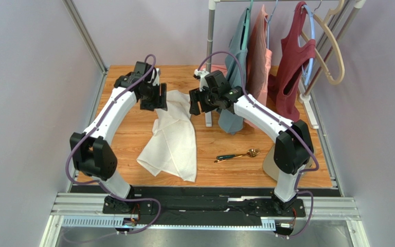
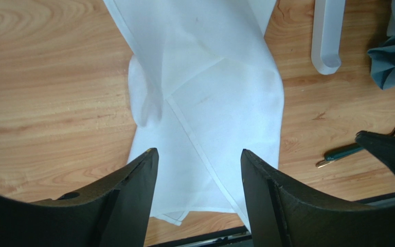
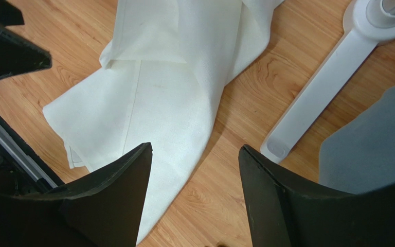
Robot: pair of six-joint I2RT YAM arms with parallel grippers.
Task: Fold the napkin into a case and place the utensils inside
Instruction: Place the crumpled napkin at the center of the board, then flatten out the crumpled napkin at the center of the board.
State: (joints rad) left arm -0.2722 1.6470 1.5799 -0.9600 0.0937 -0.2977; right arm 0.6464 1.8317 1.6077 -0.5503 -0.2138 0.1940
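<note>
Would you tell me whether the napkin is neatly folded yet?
Not yet: the napkin lies rumpled and twisted, with loose overlapping layers.

The utensils [image 1: 237, 155] look too small — their number unclear

The napkin [image 1: 171, 139] is thin off-white cloth, matt, with a fine weave and stitched hems. The worktop [image 1: 225, 139] is smooth wood with orange grain and a faint sheen. The utensils [image 1: 237, 155] have shiny golden metal heads and smooth dark green handles. The fingers [image 2: 132, 200] are matt black plastic.
</note>
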